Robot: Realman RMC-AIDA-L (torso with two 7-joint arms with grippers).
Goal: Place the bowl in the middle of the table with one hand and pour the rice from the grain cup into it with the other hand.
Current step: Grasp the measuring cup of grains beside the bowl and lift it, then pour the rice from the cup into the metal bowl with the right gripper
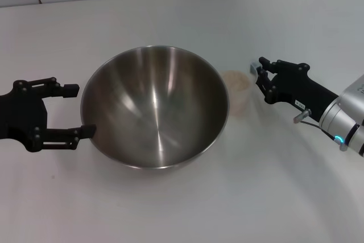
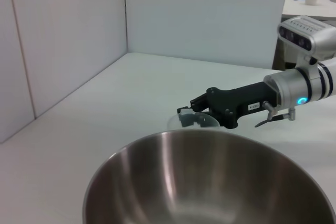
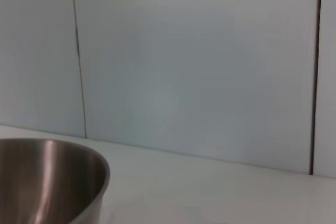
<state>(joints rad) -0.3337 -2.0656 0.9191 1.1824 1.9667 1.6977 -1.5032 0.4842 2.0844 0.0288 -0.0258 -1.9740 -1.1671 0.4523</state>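
Bowl: large shiny stainless-steel mixing bowl (image 1: pixel 154 106), mid white worktop (image 1: pixel 182 209); rigid, slippery.
Cup: small clear plastic rice cup (image 1: pixel 236 91) beside it; light, squashable, grasp mid-wall.
Left claw (image 1: pixel 74 110): spread at rim.
Right claw (image 1: pixel 257 73): near cup, grip unclear.

White table (image 1: pixel 170 209) bearing bowl (image 1: pixel 154 106), grain cup (image 1: pixel 236 93)

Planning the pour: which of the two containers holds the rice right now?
The grain cup, the small clear one beside the right end effector. The steel bowl is empty.
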